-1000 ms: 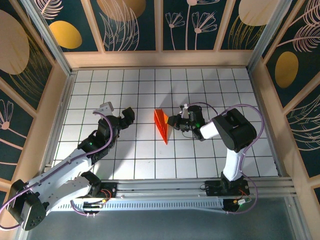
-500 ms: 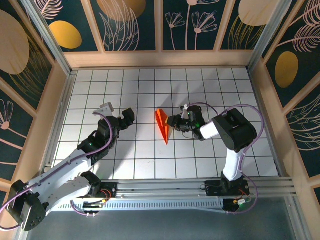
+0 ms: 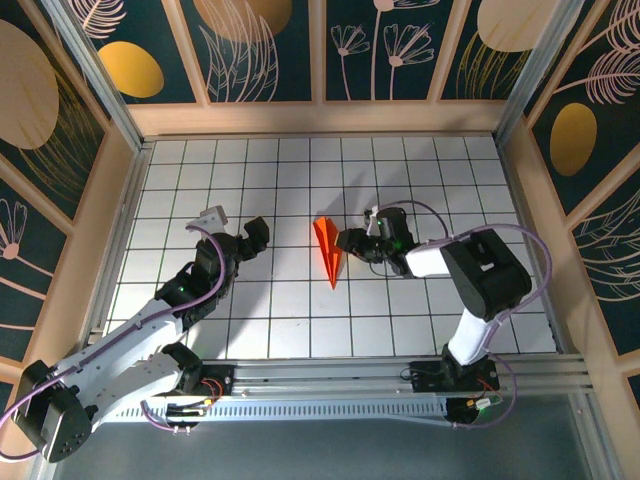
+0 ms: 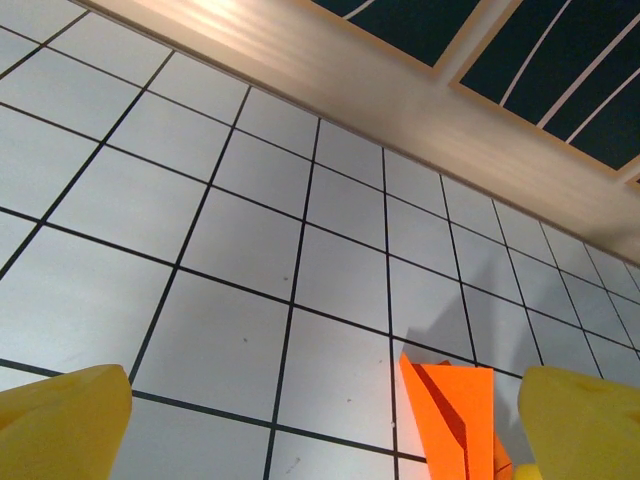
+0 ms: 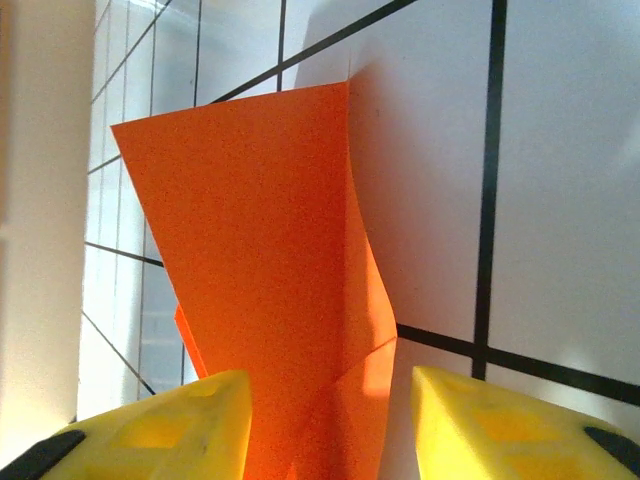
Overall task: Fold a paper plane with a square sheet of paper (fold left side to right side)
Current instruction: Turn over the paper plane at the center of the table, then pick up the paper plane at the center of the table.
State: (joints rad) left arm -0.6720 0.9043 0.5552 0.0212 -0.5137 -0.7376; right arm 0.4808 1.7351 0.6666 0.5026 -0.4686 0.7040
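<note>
Paper plane point(image 3: 327, 250): bright orange dart lying on the grid table point(image 3: 250, 170) just left of the right gripper point(image 3: 348, 242), nose to the near side, wide tail to the far side (in the right wrist view one wing panel stands up off the tiles).
Right gripper: its yellow fingers point(image 5: 170, 425) straddle the plane's folded edge with the jaws parted. A strip of white tile shows beside one finger, so nothing is pinched.
Left gripper point(image 3: 258, 233): jaws spread wide, holding nothing, well apart from the plane on its other side.
Step in hand: judged to be a regrip, letting go of the dart only briefly.
Next move: probably closing the right gripper on the plane again (thin paper drags easily).
Grid table: white tiles, black lines.
Far wall point(image 3: 320, 118): pale wooden rail under dark floral panels.
</note>
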